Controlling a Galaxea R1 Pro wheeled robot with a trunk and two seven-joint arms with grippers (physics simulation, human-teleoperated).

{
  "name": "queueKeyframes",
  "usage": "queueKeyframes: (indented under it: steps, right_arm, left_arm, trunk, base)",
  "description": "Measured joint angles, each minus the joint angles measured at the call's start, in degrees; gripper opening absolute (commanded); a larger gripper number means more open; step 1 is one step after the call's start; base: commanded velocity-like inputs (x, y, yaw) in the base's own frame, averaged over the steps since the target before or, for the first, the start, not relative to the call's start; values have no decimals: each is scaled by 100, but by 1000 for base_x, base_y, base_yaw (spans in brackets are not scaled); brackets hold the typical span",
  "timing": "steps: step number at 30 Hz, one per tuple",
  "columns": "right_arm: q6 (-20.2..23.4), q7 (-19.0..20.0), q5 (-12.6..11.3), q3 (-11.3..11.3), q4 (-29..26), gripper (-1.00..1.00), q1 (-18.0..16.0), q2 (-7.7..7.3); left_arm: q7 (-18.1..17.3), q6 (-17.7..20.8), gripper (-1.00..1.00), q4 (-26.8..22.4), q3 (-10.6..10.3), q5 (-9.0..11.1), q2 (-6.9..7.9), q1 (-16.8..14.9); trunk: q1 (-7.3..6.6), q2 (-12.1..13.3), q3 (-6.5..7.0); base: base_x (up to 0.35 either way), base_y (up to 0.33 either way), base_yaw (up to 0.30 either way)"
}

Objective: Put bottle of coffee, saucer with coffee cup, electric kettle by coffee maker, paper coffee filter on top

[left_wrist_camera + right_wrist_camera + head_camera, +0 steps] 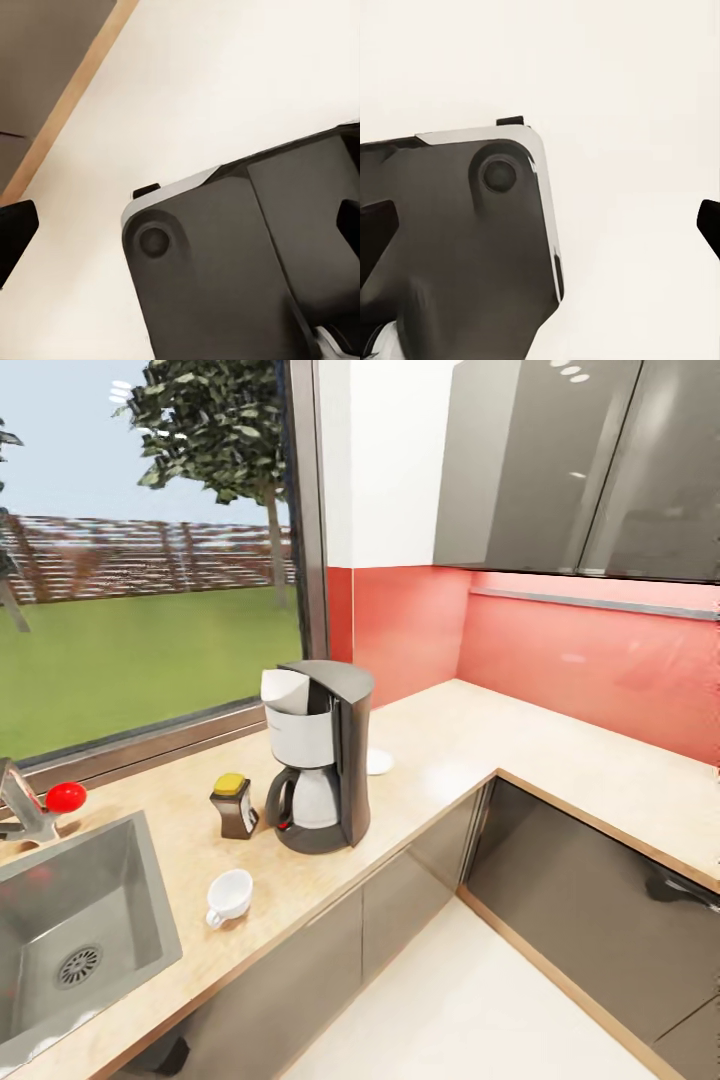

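Here the coffee maker [320,755] stands upright on the L-shaped table [540,745], about midway between the window-side back edge and the front edge, short of the table's inner corner. Its glass jug with the black handle sits in its base, facing the sink side. Just beside it on that side stands the bottle of coffee [233,806], upright, yellow cap on, close to the machine but not touching it. Nearer the front edge the coffee cup [230,895] stands upright directly on the table, handle toward the front edge, apart from both bottle and machine. The saucer [379,761] peeps out from behind the coffee maker, toward the back of the table, mostly hidden by the machine's dark body; the cup is well apart from it.

At the far left end a steel sink [150,895] is set into the table, with a tap [22,800] and a red knob [66,796] at its back edge by the window [150,560]. Grey wall cabinets [580,460] hang above the red wall over the other leg of the table.

The left wrist view shows dark fingertips [15,236] of the left claw at both sides of the picture, spread wide and holding nothing, over the robot's dark base [225,262] and pale floor [225,75]. The right claw's fingertips [375,232] are likewise spread and bare.
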Motion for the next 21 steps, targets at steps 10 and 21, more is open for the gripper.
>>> queueKeyframes:
  steps: [10,21]
  right_arm:
    - [0,-16,-1,-1,99,100,1,1]
    - [-9,-16,1,0,237,100,-3,1]
  left_arm:
    - [6,4,100,311,0,4,-13,-21]
    - [276,0,100,412,9,17,-10,-37]
  trunk:
    - [0,0,0]
    - [-1,0,0]
  base:
    - [0,-265,0]
    - [36,-269,0]
